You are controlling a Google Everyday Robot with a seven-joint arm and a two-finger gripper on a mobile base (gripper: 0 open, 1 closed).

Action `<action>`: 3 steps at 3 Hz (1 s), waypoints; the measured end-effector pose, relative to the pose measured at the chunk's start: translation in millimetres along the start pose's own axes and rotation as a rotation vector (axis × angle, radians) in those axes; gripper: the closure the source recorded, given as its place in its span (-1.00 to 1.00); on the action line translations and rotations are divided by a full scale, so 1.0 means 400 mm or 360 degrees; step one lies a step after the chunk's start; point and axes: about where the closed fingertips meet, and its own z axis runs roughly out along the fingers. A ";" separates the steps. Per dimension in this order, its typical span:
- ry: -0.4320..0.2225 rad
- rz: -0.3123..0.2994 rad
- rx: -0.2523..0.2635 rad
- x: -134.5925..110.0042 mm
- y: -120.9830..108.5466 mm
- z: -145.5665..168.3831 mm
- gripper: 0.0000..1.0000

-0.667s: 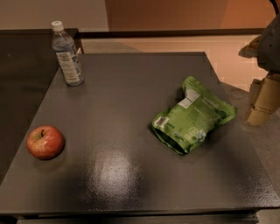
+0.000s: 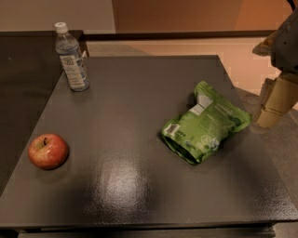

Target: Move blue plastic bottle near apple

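Dark table point(image 2: 139, 111), end effector point(image 2: 267, 116) off right edge

Colour key. The blue plastic bottle point(image 2: 72, 58) has a clear, blue-tinted body, a white cap and a pale label with dark print. The apple point(image 2: 48, 151) is red with yellowish patches and a dark stem. The snack bag point(image 2: 205, 123) is bright green, with white panels and pale speckled print. The table point(image 2: 139, 93) is matte dark grey, faintly mottled, with a pale sheen near its front. The gripper point(image 2: 267, 116), at the right edge beside the table, is tan beneath a grey arm housing point(image 2: 286, 42). The wall point(image 2: 186, 14) is orange-brown.
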 end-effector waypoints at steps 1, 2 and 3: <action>-0.0105 0.0015 0.0059 -0.058 -0.056 0.008 -1.00; -0.0214 -0.0015 0.0114 -0.139 -0.124 0.030 -1.00; -0.0339 -0.0049 0.0140 -0.238 -0.196 0.069 -1.00</action>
